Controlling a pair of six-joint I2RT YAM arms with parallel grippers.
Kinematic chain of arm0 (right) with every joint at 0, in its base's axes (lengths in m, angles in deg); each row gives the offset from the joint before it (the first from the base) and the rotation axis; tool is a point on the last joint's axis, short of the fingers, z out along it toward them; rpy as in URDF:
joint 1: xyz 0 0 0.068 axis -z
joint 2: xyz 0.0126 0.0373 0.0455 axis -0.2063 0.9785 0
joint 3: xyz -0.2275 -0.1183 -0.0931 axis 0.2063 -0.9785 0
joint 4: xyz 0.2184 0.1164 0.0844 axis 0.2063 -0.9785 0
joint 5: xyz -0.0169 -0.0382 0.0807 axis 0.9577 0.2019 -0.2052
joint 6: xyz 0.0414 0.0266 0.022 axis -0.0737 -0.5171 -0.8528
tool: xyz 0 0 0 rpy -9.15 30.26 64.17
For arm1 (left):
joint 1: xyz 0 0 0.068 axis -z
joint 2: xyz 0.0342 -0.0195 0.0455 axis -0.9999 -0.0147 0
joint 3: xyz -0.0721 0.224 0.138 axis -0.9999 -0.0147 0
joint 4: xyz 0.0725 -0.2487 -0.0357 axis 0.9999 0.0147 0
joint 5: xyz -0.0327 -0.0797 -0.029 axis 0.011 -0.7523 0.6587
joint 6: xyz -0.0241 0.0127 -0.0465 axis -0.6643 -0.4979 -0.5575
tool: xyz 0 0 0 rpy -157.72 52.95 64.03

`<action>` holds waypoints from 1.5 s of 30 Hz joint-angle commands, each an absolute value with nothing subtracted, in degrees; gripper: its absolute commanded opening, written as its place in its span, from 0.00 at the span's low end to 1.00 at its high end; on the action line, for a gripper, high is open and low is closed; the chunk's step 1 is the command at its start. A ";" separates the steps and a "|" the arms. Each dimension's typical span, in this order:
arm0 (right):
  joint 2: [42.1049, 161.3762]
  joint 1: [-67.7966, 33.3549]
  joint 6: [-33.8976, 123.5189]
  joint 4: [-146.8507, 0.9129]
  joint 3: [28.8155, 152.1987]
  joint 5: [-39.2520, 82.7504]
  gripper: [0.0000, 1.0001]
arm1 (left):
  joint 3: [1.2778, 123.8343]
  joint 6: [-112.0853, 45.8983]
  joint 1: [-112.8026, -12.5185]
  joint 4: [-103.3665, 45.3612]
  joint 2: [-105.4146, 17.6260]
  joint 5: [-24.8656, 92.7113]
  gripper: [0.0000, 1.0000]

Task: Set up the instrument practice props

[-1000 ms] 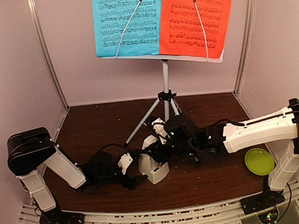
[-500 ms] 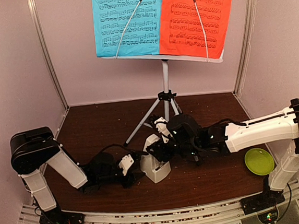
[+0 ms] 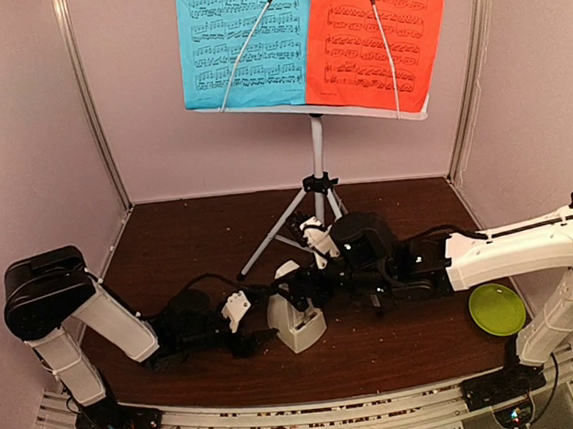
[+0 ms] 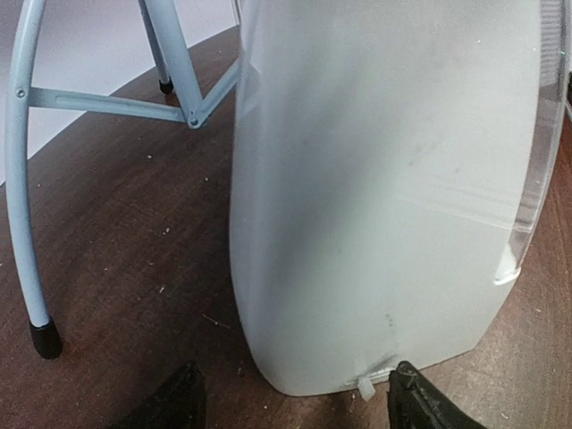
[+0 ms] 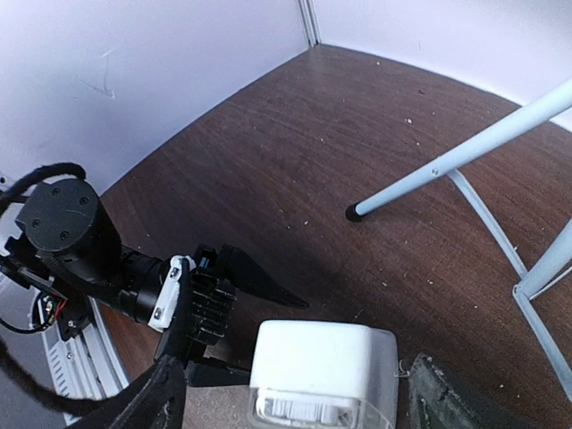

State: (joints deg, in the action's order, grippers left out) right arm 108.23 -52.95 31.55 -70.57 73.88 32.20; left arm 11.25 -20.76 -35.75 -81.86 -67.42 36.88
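A dark brown table (image 3: 199,242) walled in pale panels fills the scene, and at its back stands the white music-stand desk (image 3: 368,110), raised on a pole above splayed tripod legs (image 3: 274,241) whose black-capped feet rest on the wood. The left arm (image 3: 106,326) lies low along the near left of the table and the right arm (image 3: 510,245) reaches in from the right; both meet near the middle. On the desk the blue music sheet (image 3: 241,43) and the red-orange music sheet (image 3: 376,31) sit side by side, edges touching, each with a thin white wire across it. A yellow-green plate (image 3: 497,309) lies at the near right beside the right arm's base. The small white metronome (image 3: 296,324) stands upright on the table in front of the tripod. The left gripper (image 4: 297,400) has its jaws apart, flanking the metronome's base with a gap showing on one side. The right gripper (image 5: 304,393) hangs over the metronome's top, jaws spread wider than it, not clamped
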 commanded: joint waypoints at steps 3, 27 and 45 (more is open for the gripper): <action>98.43 -51.07 33.16 -67.47 67.37 31.95 0.88 | 8.15 -22.42 -36.07 -82.71 -63.48 38.69 0.71; 109.73 -45.04 38.15 -52.43 54.76 29.82 0.32 | 14.39 -36.57 -36.16 -78.21 -66.65 37.93 0.34; 115.07 -52.10 31.63 -43.45 50.03 27.62 0.28 | 20.86 -37.28 -42.91 -75.58 -69.32 33.10 0.28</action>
State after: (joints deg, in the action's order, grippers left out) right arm 114.07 -49.87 34.78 -47.21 51.32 28.05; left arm 18.70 -37.96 -41.92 -75.21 -69.54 35.03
